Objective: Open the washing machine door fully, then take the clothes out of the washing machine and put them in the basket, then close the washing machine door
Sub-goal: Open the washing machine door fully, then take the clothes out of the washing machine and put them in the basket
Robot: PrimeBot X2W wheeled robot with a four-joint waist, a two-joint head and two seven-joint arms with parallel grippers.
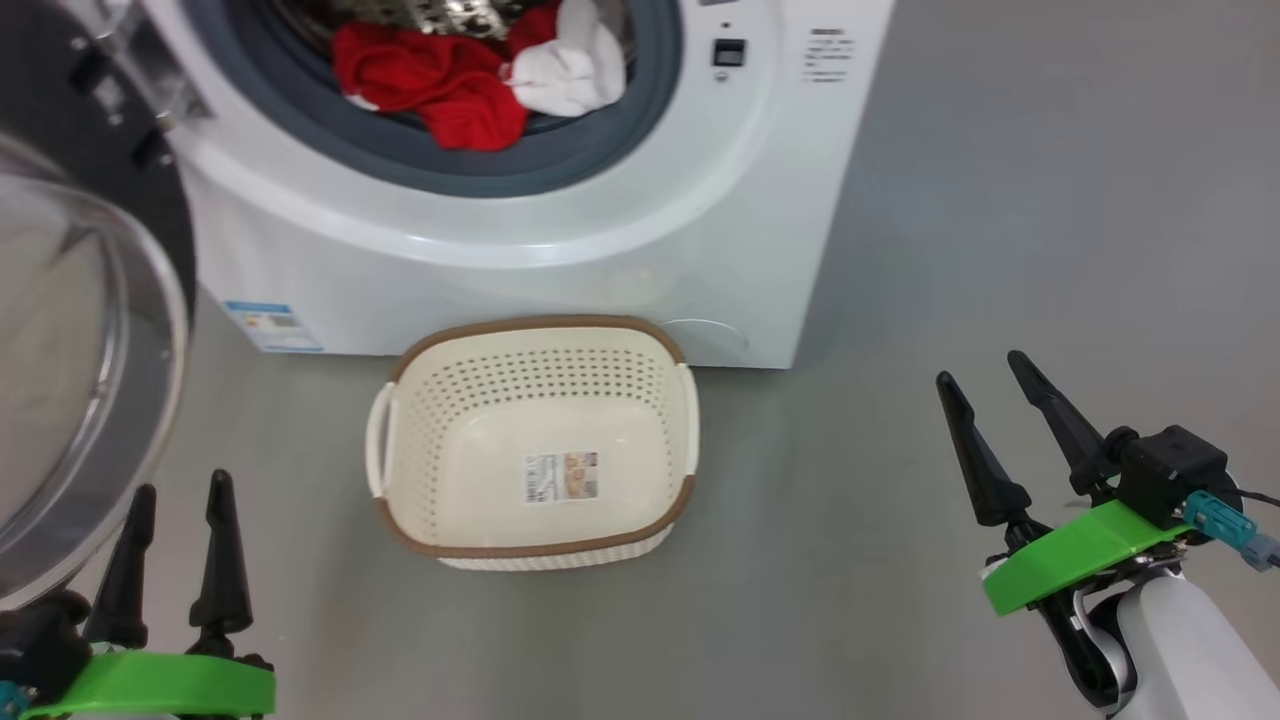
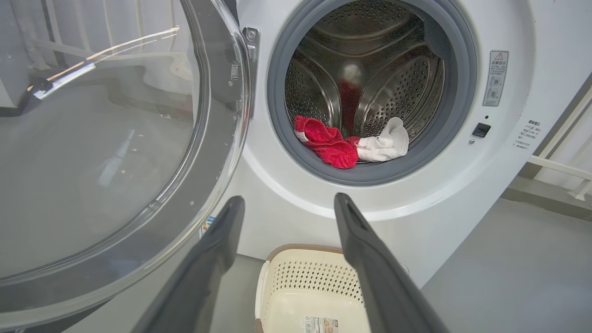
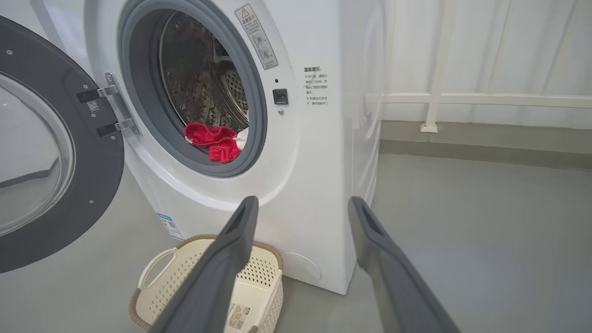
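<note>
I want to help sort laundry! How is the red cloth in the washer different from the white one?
The red cloth is red; the white cloth is white. The red cloth lies on the left and flops over the grey ring, while the white cloth sits bunched on the right. The red cloth looks bigger than the white cloth. Both lie touching in the washing machine.

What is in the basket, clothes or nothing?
Empty: the basket shows just its bare bottom and a sticker. The red and white clothes lie inside the washing machine.
</note>
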